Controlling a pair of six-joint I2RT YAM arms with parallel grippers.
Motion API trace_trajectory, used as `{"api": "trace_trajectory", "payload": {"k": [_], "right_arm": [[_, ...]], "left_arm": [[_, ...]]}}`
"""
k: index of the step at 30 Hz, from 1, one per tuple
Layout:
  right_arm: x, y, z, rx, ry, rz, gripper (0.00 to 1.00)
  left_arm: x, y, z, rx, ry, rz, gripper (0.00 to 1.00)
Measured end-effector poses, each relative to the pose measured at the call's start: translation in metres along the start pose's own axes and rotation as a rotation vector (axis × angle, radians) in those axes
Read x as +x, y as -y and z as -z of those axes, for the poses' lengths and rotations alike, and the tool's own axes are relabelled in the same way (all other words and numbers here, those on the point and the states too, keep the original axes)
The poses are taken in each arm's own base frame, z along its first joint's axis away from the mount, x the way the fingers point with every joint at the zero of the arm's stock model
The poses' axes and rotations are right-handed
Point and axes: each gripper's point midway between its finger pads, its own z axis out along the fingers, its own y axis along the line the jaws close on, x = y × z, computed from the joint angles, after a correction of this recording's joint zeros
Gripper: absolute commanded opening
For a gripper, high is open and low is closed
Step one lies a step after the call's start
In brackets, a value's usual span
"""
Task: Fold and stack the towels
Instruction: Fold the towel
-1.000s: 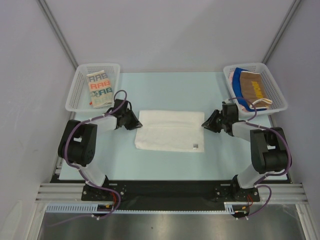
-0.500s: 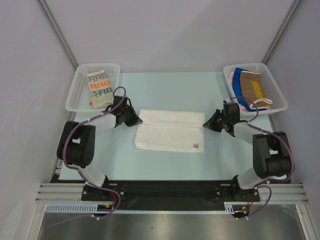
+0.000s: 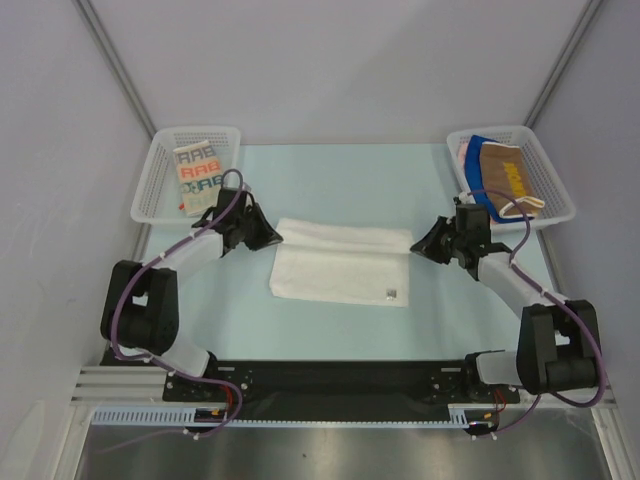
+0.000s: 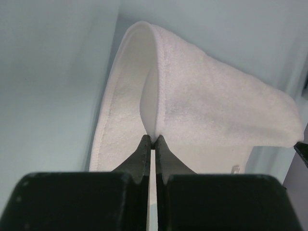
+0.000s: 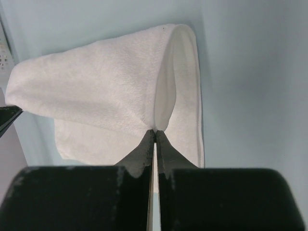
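A pale blue-green table [image 3: 340, 180] fills the middle of the overhead view, with the left basket [image 3: 150, 195] at its far left corner and the right basket [image 3: 500, 131] at its far right corner (both white plastic mesh, sides flaring outward). Plain grey walls [image 3: 330, 70] close in the back and both sides. An aluminium rail [image 3: 120, 385] runs along the near edge, with a brushed metal sheet [image 3: 330, 455] nearer still.

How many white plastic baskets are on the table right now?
2. The left basket sits at the far left corner, holding a lettered towel; the right basket sits at the far right, holding piled towels. None appear hidden.
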Motion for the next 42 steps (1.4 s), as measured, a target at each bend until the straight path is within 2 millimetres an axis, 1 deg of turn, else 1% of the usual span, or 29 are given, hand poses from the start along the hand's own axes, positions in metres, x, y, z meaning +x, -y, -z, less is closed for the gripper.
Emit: {"api": "trace_trajectory", "payload": {"k": [3, 7, 11, 13, 20, 24, 29, 33, 38, 42], "right_arm": [[0.003, -0.003, 0.009, -0.008, -0.007, 0.007, 0.00], [0.006, -0.009, 0.023, -0.023, -0.008, 0.019, 0.00], [0.009, -0.016, 0.035, -0.046, -0.007, 0.032, 0.00], [0.014, -0.018, 0.039, -0.052, -0.015, 0.038, 0.00], [0.038, -0.020, 0.047, -0.051, -0.066, 0.057, 0.00], [0.045, -0.022, 0.050, -0.054, -0.076, 0.072, 0.00], [0.056, -0.014, 0.051, -0.029, -0.096, 0.071, 0.00], [0.061, -0.010, 0.054, -0.016, -0.105, 0.062, 0.00], [0.061, -0.011, 0.059, -0.017, -0.097, 0.064, 0.00], [0.064, -0.011, 0.062, -0.016, -0.100, 0.067, 0.00]], "left_arm": [[-0.001, 0.004, 0.012, 0.021, 0.010, -0.017, 0.00], [0.002, 0.003, 0.025, 0.037, 0.011, -0.029, 0.00], [0.010, 0.000, 0.031, 0.040, -0.008, -0.038, 0.00], [0.014, -0.002, 0.032, 0.040, -0.022, -0.043, 0.00], [0.028, -0.011, 0.036, 0.032, -0.059, -0.058, 0.00], [0.032, -0.012, 0.041, 0.040, -0.061, -0.066, 0.00], [0.041, -0.014, 0.049, 0.053, -0.065, -0.067, 0.00], [0.045, -0.014, 0.055, 0.062, -0.063, -0.068, 0.00], [0.046, -0.011, 0.062, 0.078, -0.053, -0.075, 0.00], [0.053, -0.014, 0.065, 0.085, -0.061, -0.074, 0.00]]}}
